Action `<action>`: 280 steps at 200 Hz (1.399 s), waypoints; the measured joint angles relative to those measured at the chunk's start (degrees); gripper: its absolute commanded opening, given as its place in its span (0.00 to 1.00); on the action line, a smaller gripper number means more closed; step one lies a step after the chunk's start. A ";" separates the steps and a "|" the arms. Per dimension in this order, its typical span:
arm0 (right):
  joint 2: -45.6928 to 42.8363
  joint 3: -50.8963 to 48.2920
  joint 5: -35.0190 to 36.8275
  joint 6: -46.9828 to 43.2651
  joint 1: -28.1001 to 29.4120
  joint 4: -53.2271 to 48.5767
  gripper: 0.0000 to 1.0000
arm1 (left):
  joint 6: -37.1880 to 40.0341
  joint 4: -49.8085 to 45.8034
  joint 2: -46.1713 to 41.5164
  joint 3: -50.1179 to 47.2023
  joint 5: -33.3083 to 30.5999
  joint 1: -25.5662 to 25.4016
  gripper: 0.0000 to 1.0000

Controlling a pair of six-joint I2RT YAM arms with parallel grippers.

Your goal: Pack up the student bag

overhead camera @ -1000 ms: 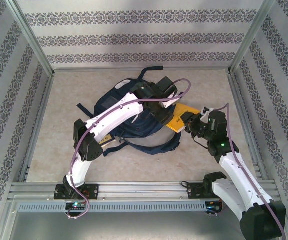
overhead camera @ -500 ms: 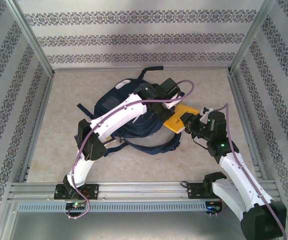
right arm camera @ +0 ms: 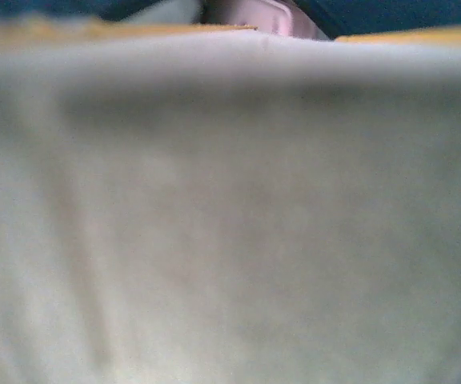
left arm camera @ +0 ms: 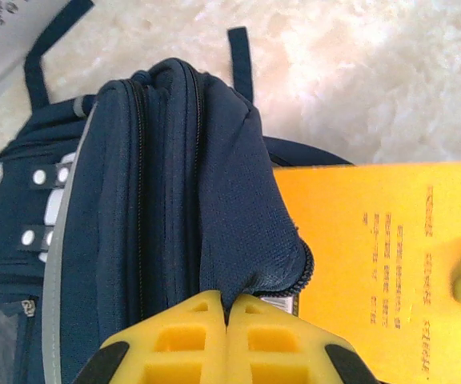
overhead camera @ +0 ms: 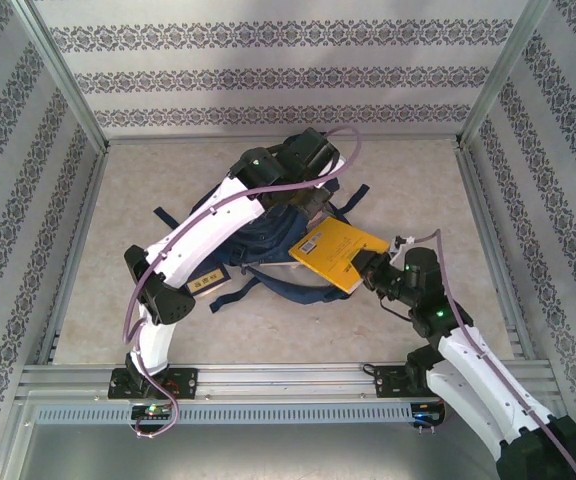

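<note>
- My left gripper (left arm camera: 226, 308) is clamped shut on the zipper lip (left arm camera: 294, 272) of the student bag (overhead camera: 258, 238), mid-table.
- My right gripper (overhead camera: 368, 268) pinches the yellow book (overhead camera: 336, 250) at the bag's three o'clock.
- I'd raise the lip, then slide the book in toward ten o'clock.

Robot lab test cell; aluminium-profile frame (overhead camera: 64, 75), patterned wall panels (overhead camera: 288, 70); left arm (overhead camera: 208, 235) and right arm (overhead camera: 468, 355) bolted to near rail (overhead camera: 288, 378).
</note>
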 measured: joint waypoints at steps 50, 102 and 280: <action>8.44 -0.39 7.23 -0.17 7.63 11.87 0.00 | -0.22 -0.66 0.00 1.33 0.42 0.17 0.00; 28.09 5.60 12.41 -0.15 12.39 25.77 0.00 | -1.49 -0.98 0.20 2.16 2.56 0.22 0.00; 49.77 24.68 12.44 -10.56 14.14 29.07 0.90 | -8.59 2.19 4.37 4.83 17.92 10.60 0.00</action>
